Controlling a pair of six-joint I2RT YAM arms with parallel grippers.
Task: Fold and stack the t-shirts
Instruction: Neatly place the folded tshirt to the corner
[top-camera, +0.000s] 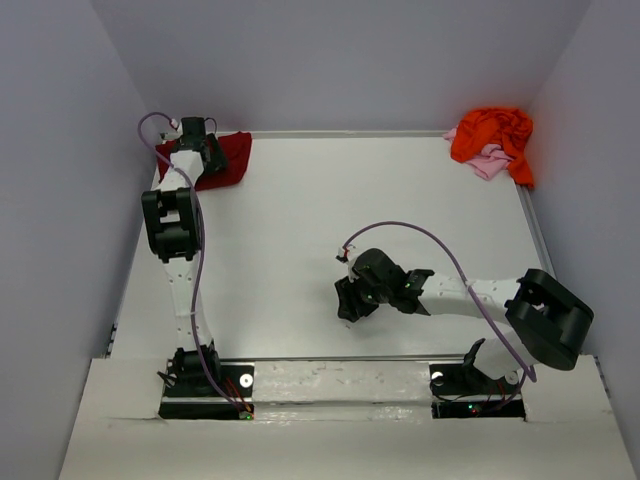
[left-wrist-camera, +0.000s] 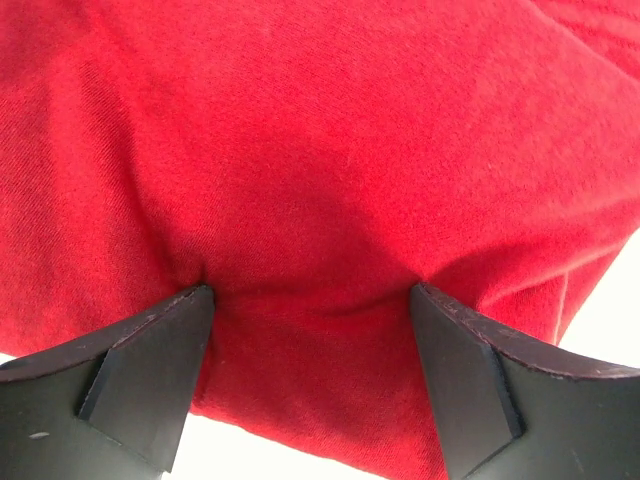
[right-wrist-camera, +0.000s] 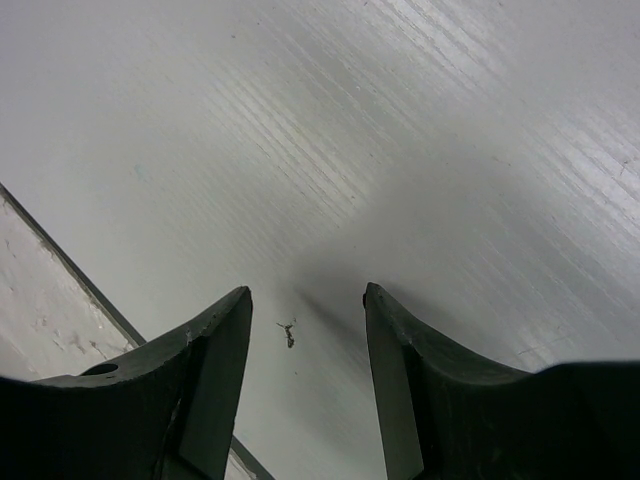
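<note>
Hard-to-see stuff first: from the top, the left arm's wrist sits over the left part of the dark red t-shirt (top-camera: 225, 160), so only its right half shows, lying flat in the far left corner of the tabletop (top-camera: 350, 200). The pale pink t-shirt (top-camera: 488, 163) is mostly buried under the crumpled bright orange t-shirt (top-camera: 492, 132) over in the far right corner; just a bit pokes out on the near side. The left wrist view is pretty much all red cloth, so there's no outline to go by.

The left gripper (left-wrist-camera: 312, 300) is spread wide, with both fingers (left-wrist-camera: 150, 360) pressing into the red shirt and a shallow ridge of cloth bulging between them. It isn't pinching anything.

The right gripper (right-wrist-camera: 305, 300) is near the middle of the tabletop, well away from all three shirts. It's roughly half open with nothing in it, and there's only bare white surface plus a tiny dark speck (right-wrist-camera: 288, 333) between the tips. I can't tell if the tips touch the surface.
</note>
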